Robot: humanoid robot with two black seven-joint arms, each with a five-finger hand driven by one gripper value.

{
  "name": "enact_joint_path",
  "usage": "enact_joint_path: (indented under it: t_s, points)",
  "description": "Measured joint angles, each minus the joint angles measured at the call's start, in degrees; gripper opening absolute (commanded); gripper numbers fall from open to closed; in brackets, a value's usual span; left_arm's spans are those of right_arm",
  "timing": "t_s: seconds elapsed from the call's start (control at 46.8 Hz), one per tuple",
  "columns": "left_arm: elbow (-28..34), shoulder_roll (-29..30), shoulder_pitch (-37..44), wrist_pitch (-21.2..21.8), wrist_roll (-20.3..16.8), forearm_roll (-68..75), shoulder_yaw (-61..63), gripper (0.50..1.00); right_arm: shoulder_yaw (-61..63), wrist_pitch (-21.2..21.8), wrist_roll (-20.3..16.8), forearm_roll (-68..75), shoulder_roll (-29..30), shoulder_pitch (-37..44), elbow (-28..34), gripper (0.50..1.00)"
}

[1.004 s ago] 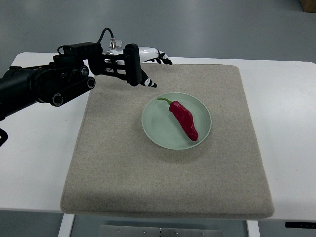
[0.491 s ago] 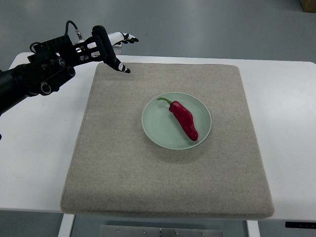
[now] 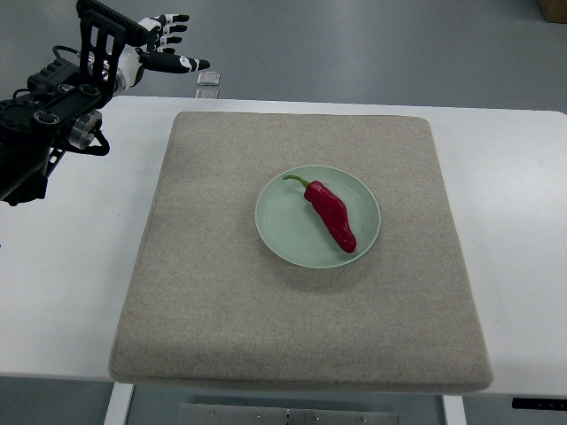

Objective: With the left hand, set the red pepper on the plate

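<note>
**Pepper on the plate, left hand clear of the work**

The glossy red pepper with its curled green stem (image 3: 330, 215) lies inside the round pale-green ceramic plate (image 3: 282, 232), running diagonally from stem at the upper left to tip at the lower right, wholly within the rim. The plate sits near the middle of the square beige felt mat (image 3: 221, 310), which covers most of the white table (image 3: 71, 292).

The left hand (image 3: 146, 49), black-framed with white-and-black fingers (image 3: 177, 64), is at the top left corner of the view, beyond the far left corner of the mat and well apart from the plate. Its fingers are spread and extended, pointing to the right, and they hold nothing. The dark arm behind it enters from the left edge. A small clear square object (image 3: 208, 78) lies at the far edge of the table just beside the fingertips; what it is cannot be told. The right arm does not show at all.

Judged from how things lie, the placing itself is done: the pepper rests on the plate and nothing grips it. The step in hand looks like the retreat after release. What remains calls for little: bringing the arm to rest away from the mat, without sweeping the small object at the table's far edge and without touching plate or pepper.
</note>
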Motion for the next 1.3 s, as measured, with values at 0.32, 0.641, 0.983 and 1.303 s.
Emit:
enact_joint_path:
  t_s: [0.32,0.641,0.983,1.303]
  points:
    - [3.9,-1.3,-0.03,1.54,3.81,-24.7,-4.03,0.939,0.02,0.0,0.0,0.0,0.0,0.0,0.0,0.928]
    - [5.61,-4.04,0.47,-2.67,3.5,-40.6,-8.05,0.99,0.0,0.0,0.0,0.0,0.0,0.0,-0.01,0.928]
    - [7.58,-6.18,2.46,-13.53,2.18,-48.37,-10.04,0.992,0.0,0.0,0.0,0.0,0.0,0.0,-0.01,0.928]
    - [7.47,-8.31,4.18,-12.06,1.67,-51.01,-10.13,0.992,0.0,0.0,0.0,0.0,0.0,0.0,-0.01,0.928]
